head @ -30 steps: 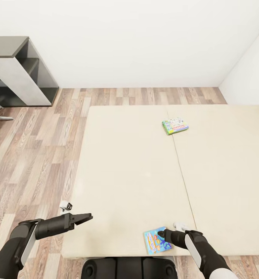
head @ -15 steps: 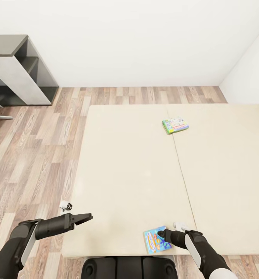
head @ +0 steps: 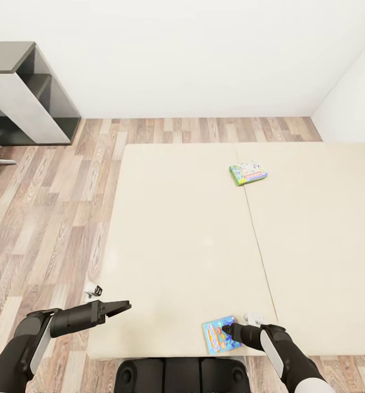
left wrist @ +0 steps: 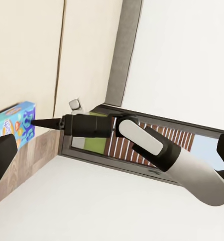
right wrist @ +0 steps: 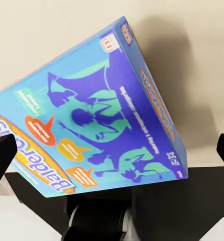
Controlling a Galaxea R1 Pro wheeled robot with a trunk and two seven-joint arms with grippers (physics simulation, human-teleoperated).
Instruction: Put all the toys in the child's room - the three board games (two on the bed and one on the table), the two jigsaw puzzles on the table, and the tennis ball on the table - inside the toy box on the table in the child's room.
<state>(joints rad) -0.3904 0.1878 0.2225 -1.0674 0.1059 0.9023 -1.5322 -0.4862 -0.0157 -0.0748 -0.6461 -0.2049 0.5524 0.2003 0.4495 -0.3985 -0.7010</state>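
Dark grey, far left: logging a low desk [head: 24,90] standing against the white wall [head: 193,54], on the wood-plank floor [head: 46,218].

Moving rightward: seeing the left gripper [head: 125,304] hovering over the bed just inside its near left corner, holding nothing. Reading its fingers [left wrist: 1,155] in the left wrist view as standing wide apart at opposite edges of the picture, with empty space between.

Noting the plain beige mattress running in two halves, with a seam down the middle.

Finding the light blue board game [head: 217,334] lying at the near edge of the bed, just left of the seam. Catching part of the robot's dark base under one end of the box in the right wrist view, and finding the box tilted there.

Placing the right gripper [head: 226,329] directly over that box, tip touching or nearly touching the cover; not managing to tell which. Reading its fingers [right wrist: 1,155] in the right wrist view as spread wide, one at each side, with the box cover showing between them and no clamping on it.

Spotting the green-edged board game [head: 247,173] farther up the bed, straddling the seam, lying flat, well apart from both grippers.
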